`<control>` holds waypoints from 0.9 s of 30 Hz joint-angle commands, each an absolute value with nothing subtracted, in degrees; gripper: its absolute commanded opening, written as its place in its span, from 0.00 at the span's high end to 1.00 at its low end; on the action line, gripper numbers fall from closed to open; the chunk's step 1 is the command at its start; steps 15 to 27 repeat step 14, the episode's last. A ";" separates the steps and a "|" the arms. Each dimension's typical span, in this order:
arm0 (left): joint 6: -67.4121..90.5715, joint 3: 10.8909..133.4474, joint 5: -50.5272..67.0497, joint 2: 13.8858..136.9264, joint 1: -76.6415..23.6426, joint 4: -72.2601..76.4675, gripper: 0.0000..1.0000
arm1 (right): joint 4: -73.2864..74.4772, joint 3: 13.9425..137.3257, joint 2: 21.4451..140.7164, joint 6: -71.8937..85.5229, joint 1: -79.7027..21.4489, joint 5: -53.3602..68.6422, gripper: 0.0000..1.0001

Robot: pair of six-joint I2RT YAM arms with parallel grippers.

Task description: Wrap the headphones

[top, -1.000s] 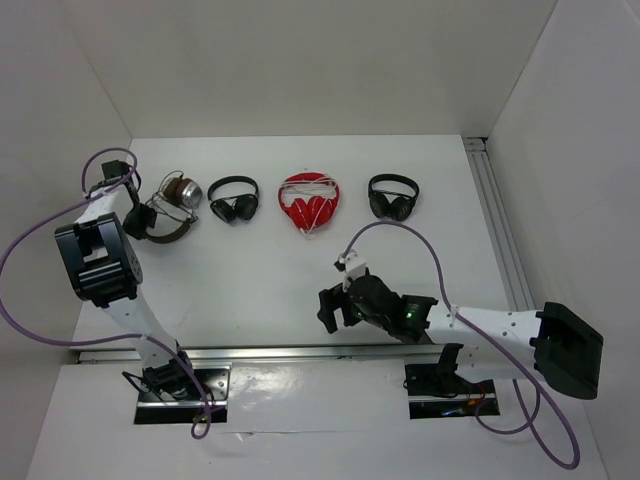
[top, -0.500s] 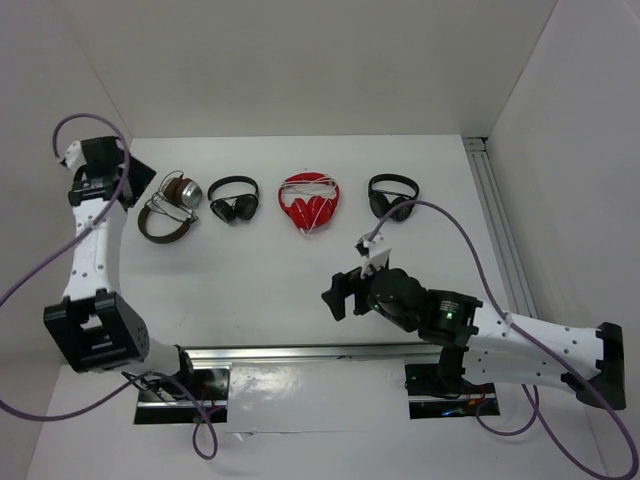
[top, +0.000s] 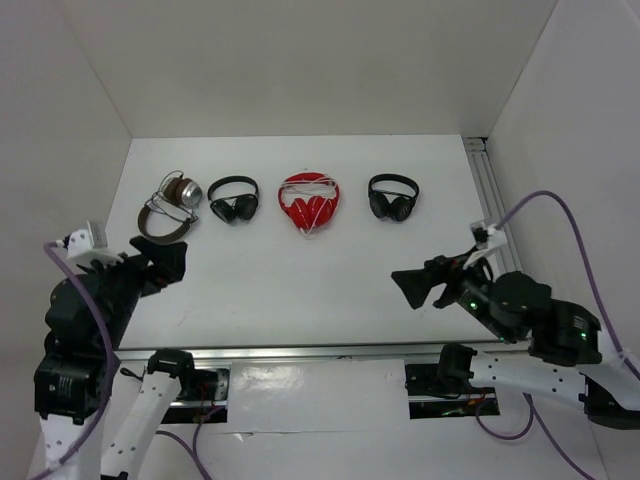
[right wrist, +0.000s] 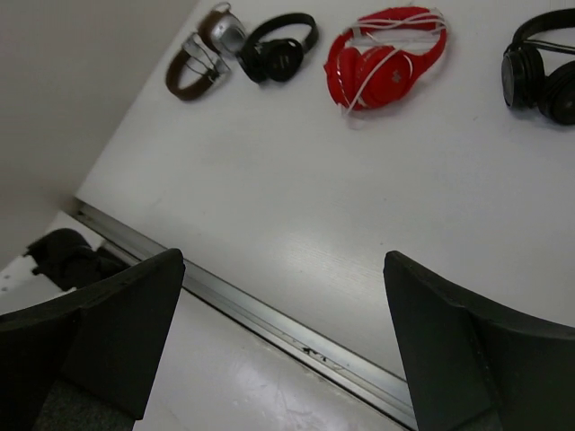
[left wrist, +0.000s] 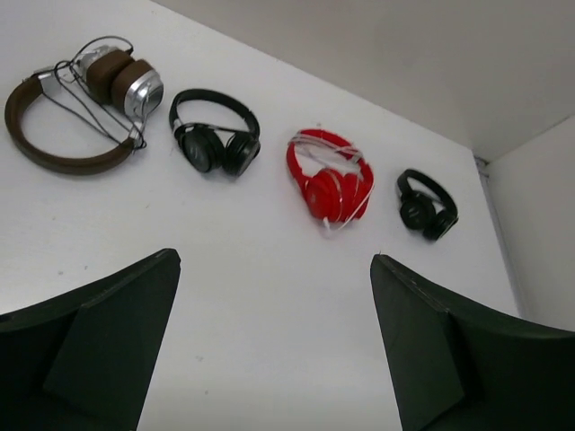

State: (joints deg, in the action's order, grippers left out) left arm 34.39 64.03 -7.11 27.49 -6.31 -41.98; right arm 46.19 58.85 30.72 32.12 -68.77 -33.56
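The headphones lie at the back left of the table: brown headband, silver cups, and a thin dark cable looped over the cups. They also show in the left wrist view and small in the right wrist view. My left gripper hangs open, on the near side of them, holding nothing. My right gripper is open and empty over the near right of the table, far from them.
A small black pair, a red pair with a white cord and another black pair lie in a row to the right of the brown one. Metal rails run along the front edge and the right side. White walls enclose the table.
My left gripper let go at the brown headphones, opened, and drew up and back toward the near side. My right arm swung to the right and stayed open.
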 commanded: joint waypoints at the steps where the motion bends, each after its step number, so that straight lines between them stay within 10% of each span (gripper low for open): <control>1: 29.98 59.68 -2.73 21.48 -6.15 -49.82 0.00 | 50.98 61.96 26.11 33.22 -69.17 -32.26 0.01; 27: 33.04 57.22 -4.39 12.22 -13.26 -56.87 0.00 | 59.77 63.63 22.14 40.07 -68.12 -35.68 0.01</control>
